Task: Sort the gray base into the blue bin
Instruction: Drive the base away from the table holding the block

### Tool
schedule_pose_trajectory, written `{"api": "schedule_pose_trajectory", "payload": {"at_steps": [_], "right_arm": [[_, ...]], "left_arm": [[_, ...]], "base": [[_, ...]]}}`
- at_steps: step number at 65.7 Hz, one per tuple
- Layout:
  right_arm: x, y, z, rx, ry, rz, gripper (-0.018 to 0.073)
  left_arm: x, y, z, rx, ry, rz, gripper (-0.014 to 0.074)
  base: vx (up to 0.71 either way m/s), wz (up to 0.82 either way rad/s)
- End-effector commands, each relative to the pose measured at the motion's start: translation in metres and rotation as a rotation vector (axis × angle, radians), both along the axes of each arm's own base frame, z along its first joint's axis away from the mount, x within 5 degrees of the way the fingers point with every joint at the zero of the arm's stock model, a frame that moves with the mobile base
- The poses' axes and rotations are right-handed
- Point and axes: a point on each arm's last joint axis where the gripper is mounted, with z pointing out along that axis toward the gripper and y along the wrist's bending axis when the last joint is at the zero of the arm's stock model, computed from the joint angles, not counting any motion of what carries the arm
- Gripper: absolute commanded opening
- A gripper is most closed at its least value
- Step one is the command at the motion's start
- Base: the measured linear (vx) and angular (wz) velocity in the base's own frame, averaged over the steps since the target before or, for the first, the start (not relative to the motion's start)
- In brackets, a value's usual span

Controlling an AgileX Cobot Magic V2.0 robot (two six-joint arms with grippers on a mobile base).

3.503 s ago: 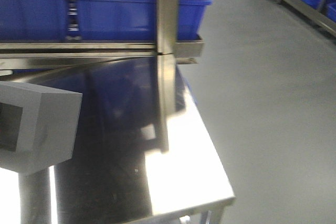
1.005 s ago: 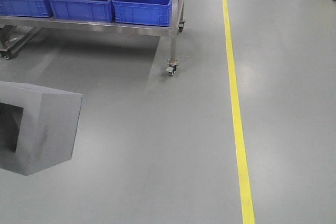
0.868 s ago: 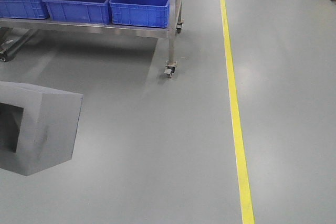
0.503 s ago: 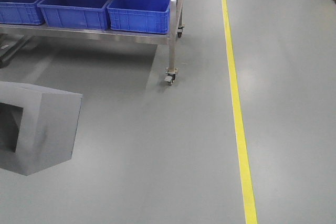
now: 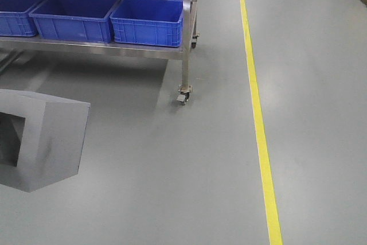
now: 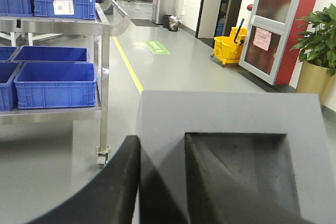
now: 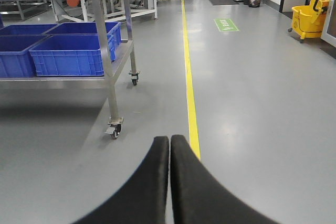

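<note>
**Onlooker A:** Where is the base [image 5: 43,139] at this moment?

**Onlooker B:** Aloft in the left gripper [image 6: 161,148], over open floor [image 5: 172,170]. One finger sits inside the recessed pocket and the other on the outer face, so the jaws pinch one side wall. Seen from the front, the block fills the lower left corner.

**A:** And the right gripper [image 7: 169,141]?

**B:** Idle. Its jaws are pressed together on nothing, pointing down the aisle beside the yellow line [image 7: 189,93].

**A:** The bin [image 5: 146,30]?

**B:** It is the nearest of several alike, ranged on the lower steel shelf of a wheeled cart ahead and to the left. It looks empty. The base is well apart from it, with bare floor between them.

**A:** So how far along?

**B:** The pick-up looks done, I'd say, and the grip appears sound. The rest is left: closing on the cart, bringing the base over the bin's rim, and opening the jaws to let it drop inside.
</note>
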Motion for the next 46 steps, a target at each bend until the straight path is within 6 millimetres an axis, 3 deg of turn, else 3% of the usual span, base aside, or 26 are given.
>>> {"api": "schedule_pose_trajectory", "payload": {"at_steps": [1,25,46], "right_arm": [[0.0006,-0.0003,0.0067,-0.020,-0.074,-0.001,-0.0005],[0.0006,-0.0003,0.0067,-0.020,-0.074,-0.001,-0.0005],[0.0006,-0.0003,0.0067,-0.020,-0.074,-0.001,-0.0005]], "left_arm": [[-0.0011,0.0013,0.0205,-0.063,-0.126,0.010,-0.0006],[-0.0011,0.0013,0.0205,-0.063,-0.126,0.010,-0.0006],[-0.0011,0.0013,0.0205,-0.063,-0.126,0.010,-0.0006]], "base": [[0.26,-0.04],[0.29,0.08],[0.33,0.37]]}}
